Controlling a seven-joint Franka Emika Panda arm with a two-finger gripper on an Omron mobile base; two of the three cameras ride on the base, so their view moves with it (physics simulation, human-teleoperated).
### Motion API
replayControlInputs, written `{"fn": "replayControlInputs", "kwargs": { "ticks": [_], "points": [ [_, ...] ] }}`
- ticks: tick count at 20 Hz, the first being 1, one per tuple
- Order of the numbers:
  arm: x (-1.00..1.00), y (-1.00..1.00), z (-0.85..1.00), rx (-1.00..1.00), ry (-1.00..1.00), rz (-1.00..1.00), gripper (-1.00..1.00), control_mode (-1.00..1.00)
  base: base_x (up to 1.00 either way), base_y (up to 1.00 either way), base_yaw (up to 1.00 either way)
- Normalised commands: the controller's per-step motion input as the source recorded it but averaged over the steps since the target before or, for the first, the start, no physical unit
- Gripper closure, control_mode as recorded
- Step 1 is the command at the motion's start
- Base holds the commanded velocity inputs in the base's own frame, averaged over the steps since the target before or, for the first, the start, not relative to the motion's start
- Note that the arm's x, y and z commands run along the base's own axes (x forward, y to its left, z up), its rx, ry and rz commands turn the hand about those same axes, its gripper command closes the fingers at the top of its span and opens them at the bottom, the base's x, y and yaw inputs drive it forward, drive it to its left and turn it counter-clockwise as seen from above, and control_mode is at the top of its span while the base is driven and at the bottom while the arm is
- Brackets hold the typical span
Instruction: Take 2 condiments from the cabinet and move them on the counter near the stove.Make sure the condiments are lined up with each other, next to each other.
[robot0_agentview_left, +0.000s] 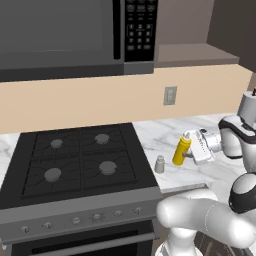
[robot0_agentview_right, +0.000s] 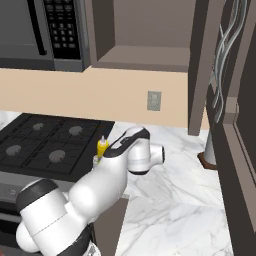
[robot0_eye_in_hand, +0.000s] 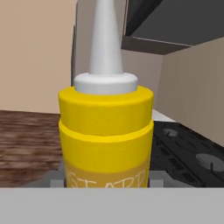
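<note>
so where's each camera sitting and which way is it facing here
Left base view: behind the arm on its left, looking forward and down at the stove, shaker on the counter and yellow bottle held above it; the white arm rises at lower right, with the gripper at the bottle.
Right base view: behind on its right, facing the cabinet and counter; the arm rises at lower left, covering most of the bottle.
Hand view: on the hand, looking along the gripper at the bottle up close.
All three share the bottle and stove.
</note>
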Motion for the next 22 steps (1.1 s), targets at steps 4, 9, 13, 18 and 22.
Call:
{"fn": "replayControlInputs", "kwargs": {
  "ticks": [4, 9, 13, 18, 22],
  "points": [
    [0.04, 0.0, -0.22, -0.04, 0.0, 0.0, 1.0, -1.0, 0.0, 0.0, 0.0],
    [0.0, 0.0, -0.12, -0.01, 0.0, 0.0, 1.0, -1.0, 0.0, 0.0, 0.0],
    [0.0, 0.0, -0.14, 0.0, 0.0, 0.0, 1.0, -1.0, 0.0, 0.0, 0.0],
    [0.0, 0.0, -0.17, 0.0, 0.0, 0.0, 1.0, -1.0, 0.0, 0.0, 0.0],
    [0.0, 0.0, -0.12, 0.0, 0.0, 0.0, 1.0, -1.0, 0.0, 0.0, 0.0]
  ]
}}
